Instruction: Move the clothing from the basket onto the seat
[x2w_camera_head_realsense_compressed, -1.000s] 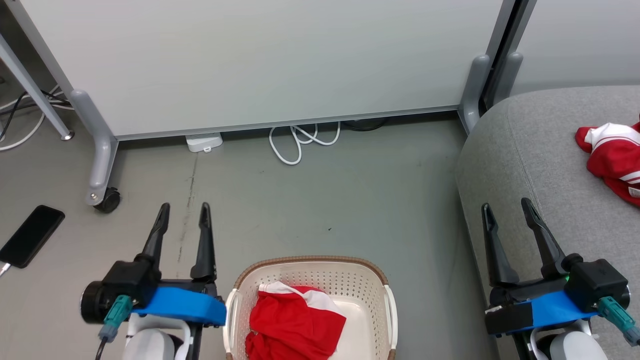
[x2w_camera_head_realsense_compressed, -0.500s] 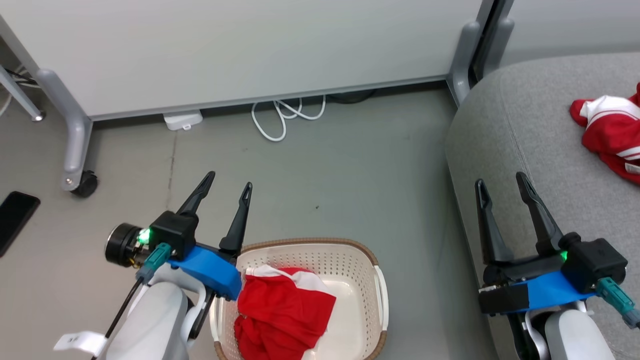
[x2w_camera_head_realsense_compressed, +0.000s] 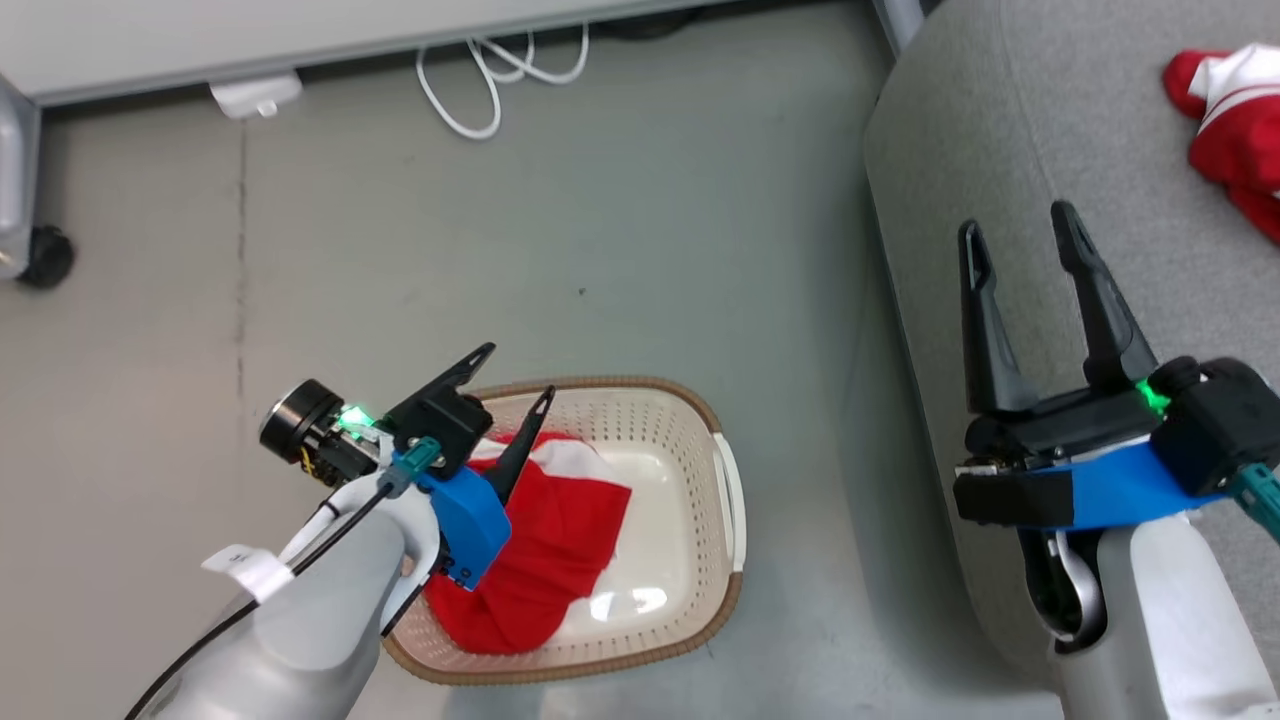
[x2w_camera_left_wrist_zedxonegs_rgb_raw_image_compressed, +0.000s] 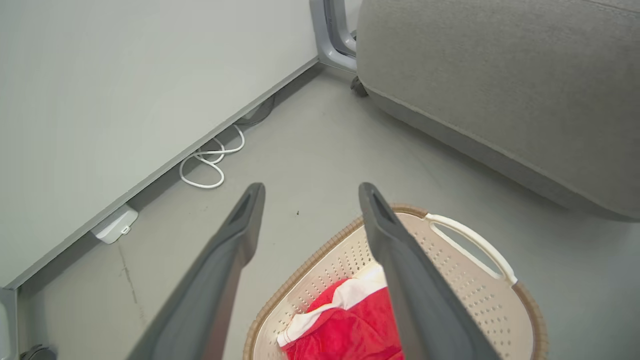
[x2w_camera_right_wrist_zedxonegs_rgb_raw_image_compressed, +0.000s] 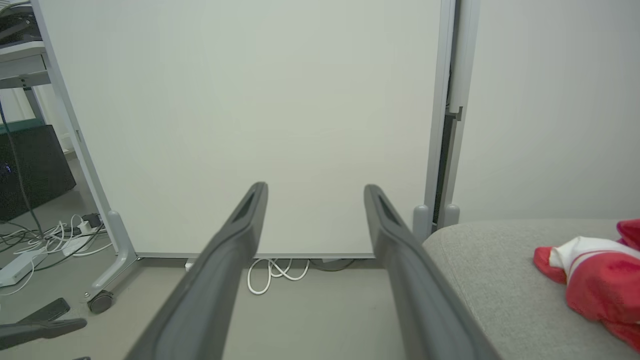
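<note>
From the head, the left fingers (x2w_camera_head_realsense_compressed: 462, 368), apart, hang over the basket (x2w_camera_head_realsense_compressed: 640, 383), where one red garment (x2w_camera_head_realsense_compressed: 560, 540) lies; they should dip and pinch a thick fold (not the rim). The left wrist shows that garment below them. The right wrist shows the right fingers (x2w_camera_right_wrist_zedxonegs_rgb_raw_image_compressed: 222, 260) apart and empty, and a second garment (x2w_camera_right_wrist_zedxonegs_rgb_raw_image_compressed: 595, 280) on the sofa (x2w_camera_right_wrist_zedxonegs_rgb_raw_image_compressed: 490, 280), two in all.

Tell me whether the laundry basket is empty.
Not empty: a crumpled red garment with white trim lies inside the basket.
</note>
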